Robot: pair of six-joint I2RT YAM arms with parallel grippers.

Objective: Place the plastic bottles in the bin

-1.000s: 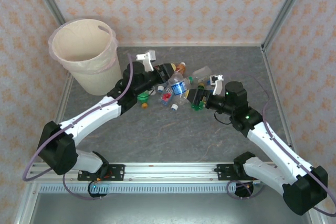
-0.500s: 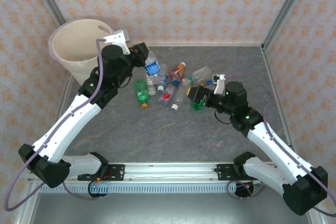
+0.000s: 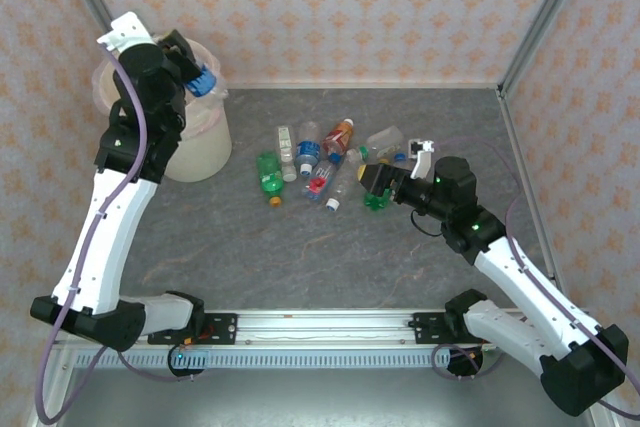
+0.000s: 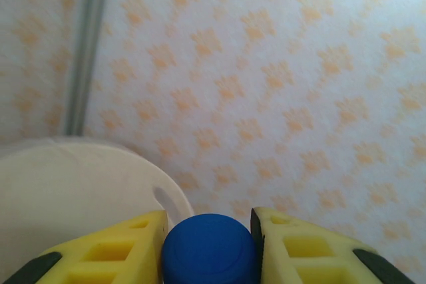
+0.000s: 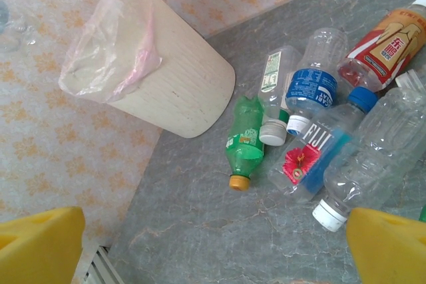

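Note:
My left gripper (image 3: 200,75) is raised over the cream bin (image 3: 205,145), shut on a plastic bottle (image 3: 207,81) with a blue label. In the left wrist view its blue cap (image 4: 210,249) sits squeezed between the yellow fingers (image 4: 113,252), with the bin rim (image 4: 80,184) below. Several more bottles lie in a pile (image 3: 320,162) on the table, among them a green one (image 5: 244,139), a Fiji one (image 5: 313,157) and an orange one (image 5: 383,48). My right gripper (image 3: 372,179) hovers open at the pile's right side; nothing is between its fingers (image 5: 40,244).
The bin (image 5: 173,78) stands in the back left corner with a pinkish liner (image 5: 110,51) over its rim. Patterned walls close in the back and sides. A green bottle (image 3: 376,202) lies just under the right gripper. Bare grey tabletop (image 3: 300,257) stretches in front of the pile.
My left arm has lifted the blue-labelled bottle out of the pile and swung it left and up, from beside the bin to over its rim. The right arm has barely moved.

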